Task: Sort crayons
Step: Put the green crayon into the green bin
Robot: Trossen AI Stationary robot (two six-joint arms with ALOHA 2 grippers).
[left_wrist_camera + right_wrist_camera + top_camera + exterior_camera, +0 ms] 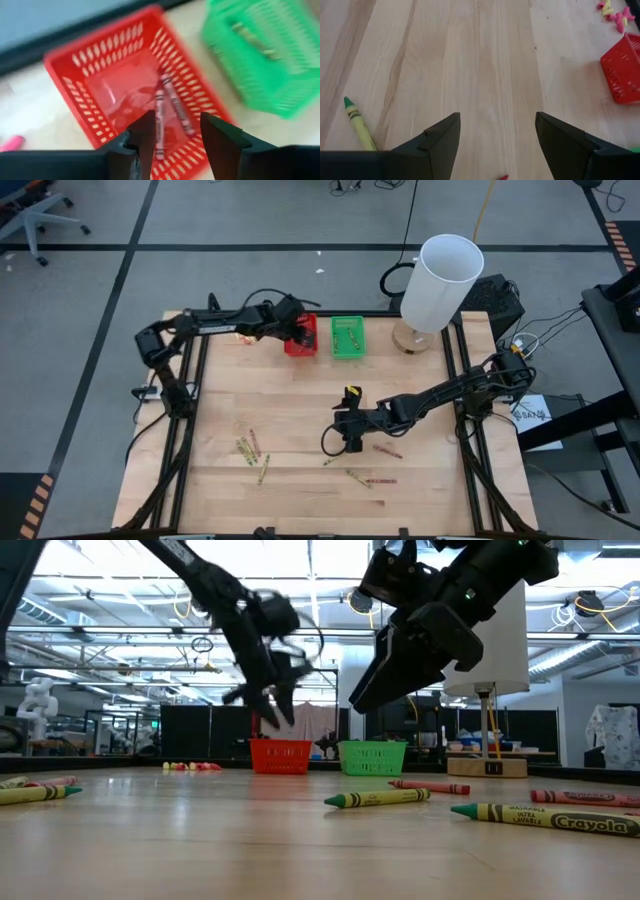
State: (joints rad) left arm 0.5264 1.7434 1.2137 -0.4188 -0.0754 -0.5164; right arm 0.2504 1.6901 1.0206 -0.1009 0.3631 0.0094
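- left gripper (177, 137) is held over the red basket (300, 348), fingers apart, empty; two reddish crayons (167, 107) already inside
- right gripper (495, 135), fingers spread, empty, is hung over bare wood; the yellow-green crayon (357, 125) could easily be missed or rolled away

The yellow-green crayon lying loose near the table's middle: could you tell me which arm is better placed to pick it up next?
Probably the right: the right gripper hovers open beside the yellow-green crayon, while the left gripper hangs open over the red basket.
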